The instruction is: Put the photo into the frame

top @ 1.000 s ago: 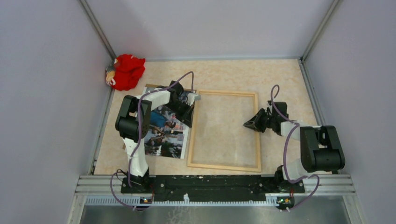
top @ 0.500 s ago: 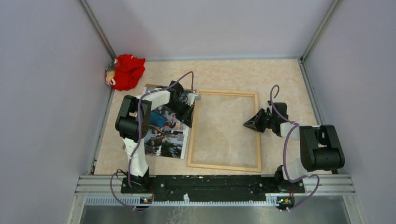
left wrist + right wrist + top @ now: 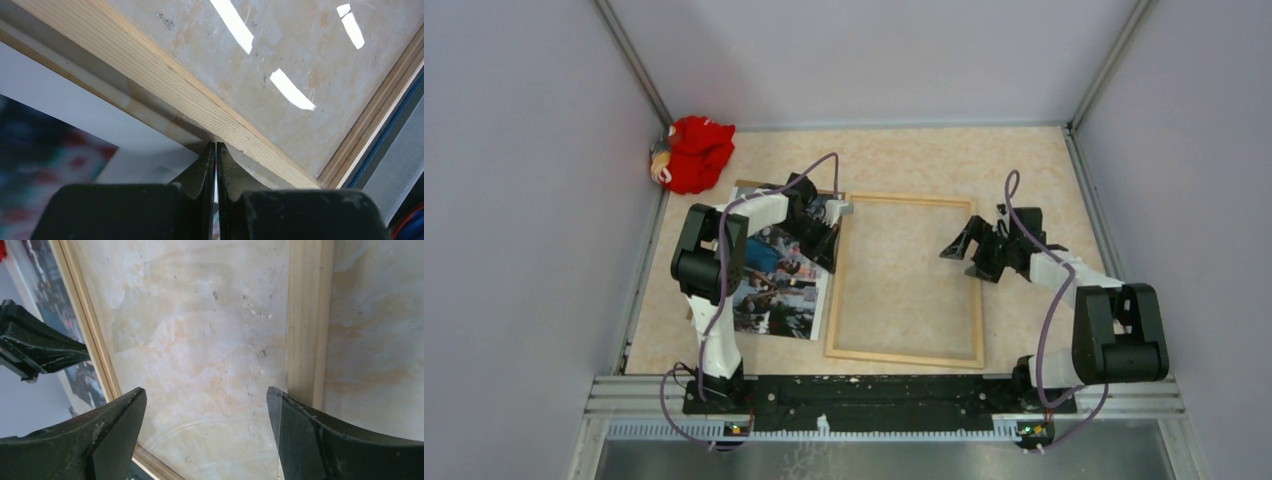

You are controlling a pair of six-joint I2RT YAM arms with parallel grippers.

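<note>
Top cam: high, behind arm bases (image 3: 874,392), facing down over whole table (image 3: 904,150); left wrist cam: v. close, low, looking past left gripper (image 3: 215,147) along frame (image 3: 165,85) rail; right wrist cam: close above, looking down thru right gripper (image 3: 206,392) onto frame; all share frame.

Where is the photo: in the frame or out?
Out: the photo sits left of the frame, whose glass shows only tabletop.

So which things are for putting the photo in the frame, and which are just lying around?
For the job: photo, frame, left tool shut and empty by the photo's edge, right tool open over the frame.
Just lying about: red bundle in the far left corner.
</note>
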